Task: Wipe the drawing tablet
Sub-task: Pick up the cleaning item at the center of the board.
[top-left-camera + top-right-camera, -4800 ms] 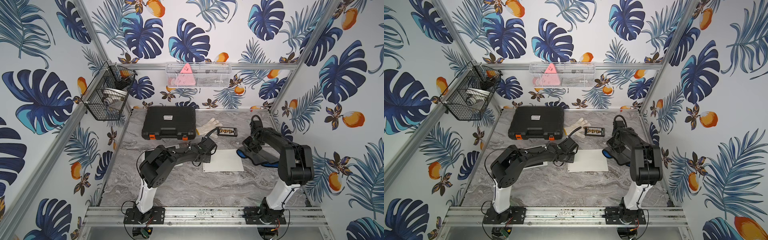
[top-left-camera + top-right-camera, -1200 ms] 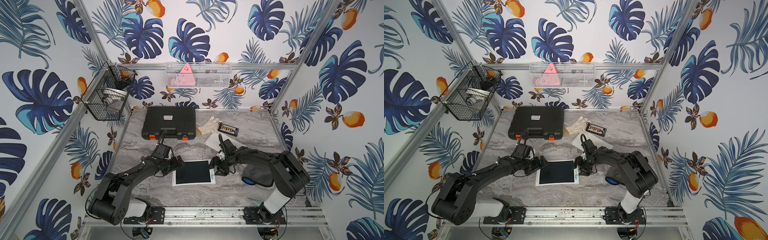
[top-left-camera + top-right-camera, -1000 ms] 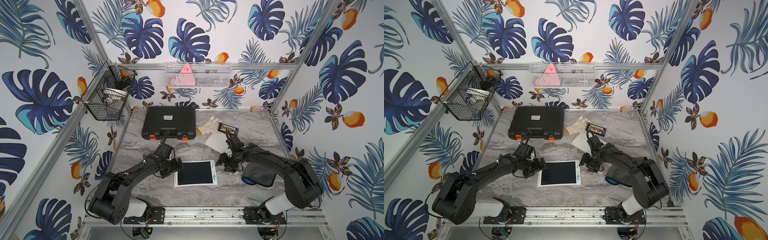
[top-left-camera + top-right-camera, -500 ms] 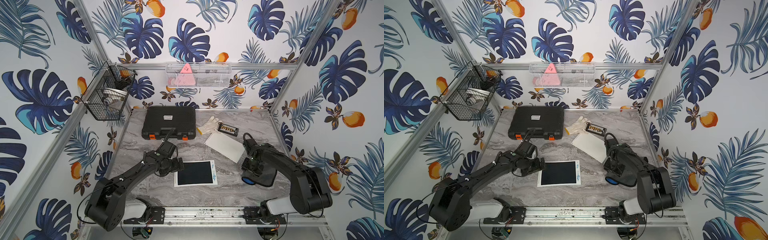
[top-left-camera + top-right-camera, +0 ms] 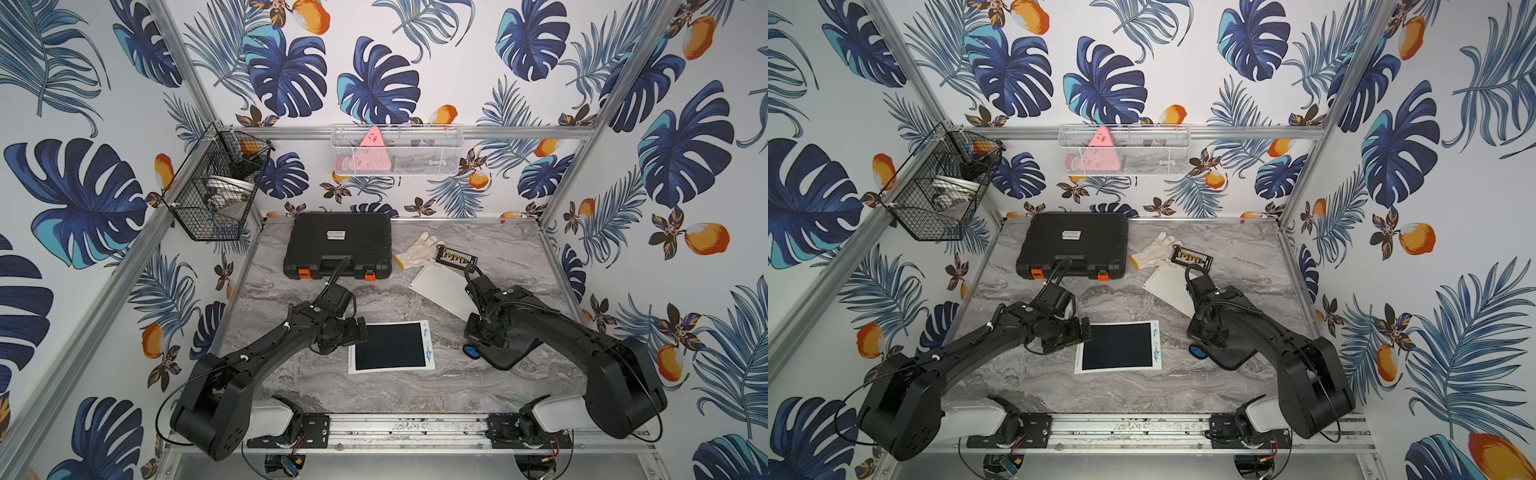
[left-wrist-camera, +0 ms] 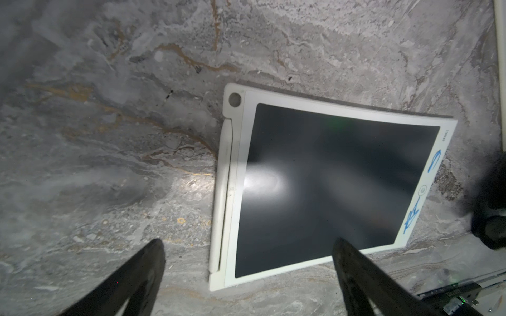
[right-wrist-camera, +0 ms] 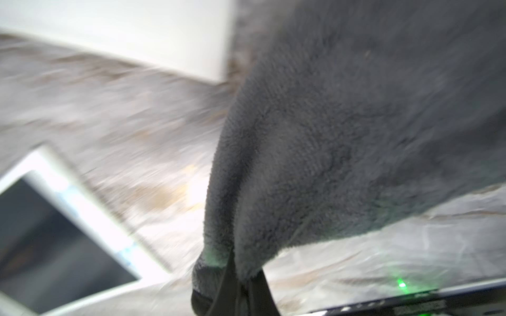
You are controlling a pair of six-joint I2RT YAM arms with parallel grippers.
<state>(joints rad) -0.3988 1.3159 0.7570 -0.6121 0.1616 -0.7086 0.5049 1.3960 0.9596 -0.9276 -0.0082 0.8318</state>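
Observation:
The drawing tablet (image 5: 390, 347) (image 5: 1119, 347) lies flat on the marble table, a white frame round a dark screen, with blue scribbles on its right border. My left gripper (image 5: 358, 332) (image 5: 1086, 330) (image 6: 247, 242) is open at the tablet's left edge, its fingers straddling one corner without touching. To the right, my right gripper (image 5: 484, 341) (image 5: 1212, 340) (image 7: 246, 273) is shut on a fold of the dark grey cloth (image 5: 513, 353) (image 5: 1235, 353) (image 7: 356, 136), whose remainder trails onto the table. The tablet (image 7: 54, 246) shows blurred beside it.
A black tool case (image 5: 338, 245) sits at the back, a white glove (image 5: 417, 251) and a small bit holder (image 5: 455, 258) beside it. A white sheet (image 5: 440, 291) lies behind the right arm. A wire basket (image 5: 216, 187) and a mesh shelf (image 5: 397, 149) hang on the walls.
My right gripper left the tablet's right edge, swung right to the grey cloth and shut on it. The left gripper stayed open at the tablet's left edge.

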